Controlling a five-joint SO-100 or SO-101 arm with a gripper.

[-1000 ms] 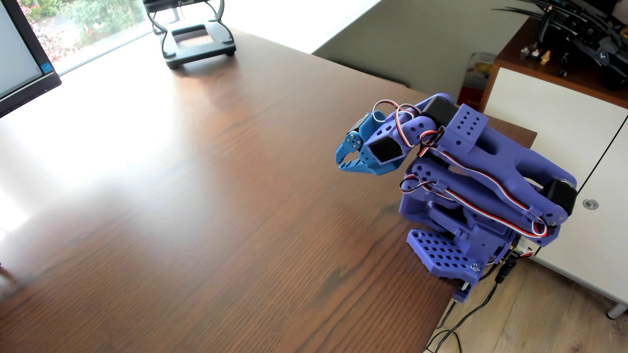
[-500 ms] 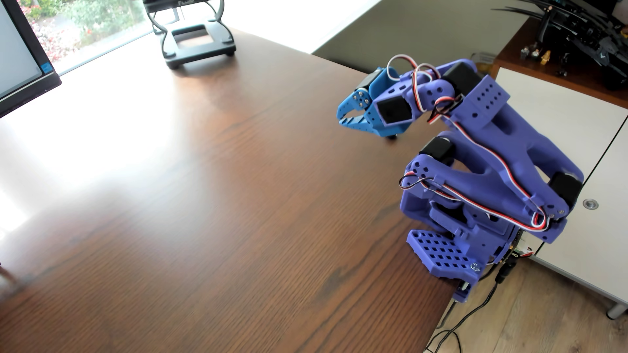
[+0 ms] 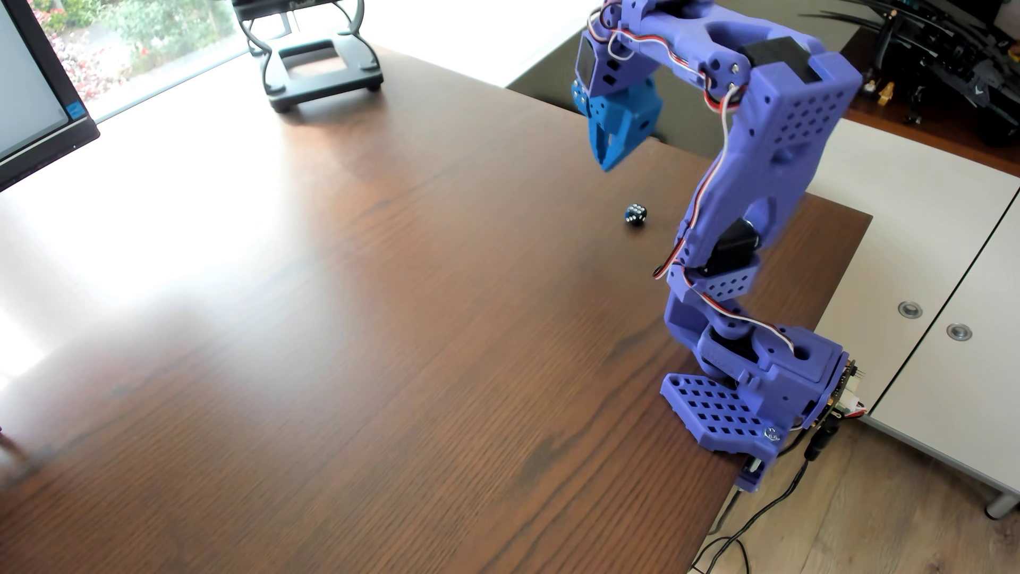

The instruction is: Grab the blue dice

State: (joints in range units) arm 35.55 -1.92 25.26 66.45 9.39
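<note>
The blue dice (image 3: 636,214) is a tiny dark-blue cube with white pips. It lies on the brown wooden table (image 3: 386,331), near the right edge and just left of the arm's lower links. My gripper (image 3: 610,164) has light-blue jaws pointing down, with the tips together and nothing between them. It hangs above the table, up and slightly left of the dice, clearly apart from it. The purple arm rises from its base (image 3: 745,397) clamped at the table's right edge.
A black stand (image 3: 323,72) sits at the back of the table. A monitor (image 3: 33,94) stands at the far left. White cabinets (image 3: 938,276) are to the right of the table, past its edge. Cables hang from the base.
</note>
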